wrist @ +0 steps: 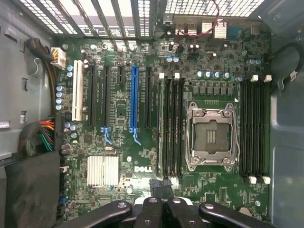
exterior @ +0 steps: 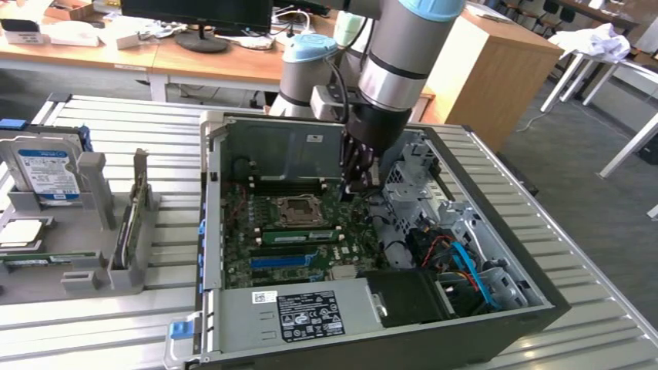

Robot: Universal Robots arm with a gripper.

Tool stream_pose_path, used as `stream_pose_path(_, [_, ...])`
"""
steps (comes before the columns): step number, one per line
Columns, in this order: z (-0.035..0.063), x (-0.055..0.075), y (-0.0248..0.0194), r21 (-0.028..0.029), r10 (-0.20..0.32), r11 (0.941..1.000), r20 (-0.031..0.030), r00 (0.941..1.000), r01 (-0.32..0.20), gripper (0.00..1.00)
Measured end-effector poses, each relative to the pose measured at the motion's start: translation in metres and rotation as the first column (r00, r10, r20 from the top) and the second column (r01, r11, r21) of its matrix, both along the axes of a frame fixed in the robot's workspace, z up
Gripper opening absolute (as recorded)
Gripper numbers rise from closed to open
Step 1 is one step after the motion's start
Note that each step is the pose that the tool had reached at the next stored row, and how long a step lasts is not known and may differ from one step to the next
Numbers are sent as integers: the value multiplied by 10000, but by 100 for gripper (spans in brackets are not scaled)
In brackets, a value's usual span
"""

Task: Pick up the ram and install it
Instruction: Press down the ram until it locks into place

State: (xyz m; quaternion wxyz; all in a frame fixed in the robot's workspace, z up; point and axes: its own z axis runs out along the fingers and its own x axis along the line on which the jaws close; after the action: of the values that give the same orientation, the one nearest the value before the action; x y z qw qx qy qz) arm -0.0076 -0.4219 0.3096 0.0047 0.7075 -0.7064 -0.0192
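The black pincer (exterior: 360, 187) (wrist: 160, 186) hangs inside the open dark-grey metal computer case (exterior: 211, 231), just beside the square silver processor socket (exterior: 298, 208) (wrist: 211, 135) and above the green motherboard (exterior: 242, 262) (wrist: 118, 142). Its fingers are pressed together, and we see nothing held between them.

We see the long, thin green circuit-board ram stick (exterior: 298, 234) (wrist: 160, 128) standing on edge in a black memory slot near the socket, apart from the pincer. It lies between the socket and the long blue plastic expansion slot (exterior: 283, 261) (wrist: 133, 99). In the wrist view it is the slot of that bank farthest from the socket, and we cannot tell whether it is fully seated. A second bank of black memory slots (wrist: 254, 128) lies on the socket's other side.

Well apart from the socket, outside the case, a boxy hard drive with a blue-white label (exterior: 46, 173) stands upright in a grey plastic holder (exterior: 98, 189) on the slatted metal desk (exterior: 134, 116).
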Motion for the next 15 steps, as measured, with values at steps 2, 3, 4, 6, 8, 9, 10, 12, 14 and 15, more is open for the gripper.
stream_pose_path(2, [-23,0,0,0,0,10000,1,10000,0,11])
stream_pose_path(3, [-35,0,0,-1,0,10000,1,10000,0,11])
stream_pose_path(4, [-46,0,0,-1,0,10000,1,10000,0,11])
stream_pose_path(6, [-69,0,0,0,0,10000,1,10000,0,11])
stream_pose_path(8, [-94,0,0,1,0,10000,1,10000,0,11])
stream_pose_path(9, [-105,0,0,-1,0,10000,1,10000,0,11])
stream_pose_path(10, [-117,0,0,0,0,10000,2,10000,0,11])
stream_pose_path(12, [-140,0,0,-1,0,10000,1,10000,0,11])
stream_pose_path(14, [-165,0,0,-1,0,10000,1,10000,0,11])
stream_pose_path(15, [-176,0,0,-1,0,10000,1,10000,0,11])
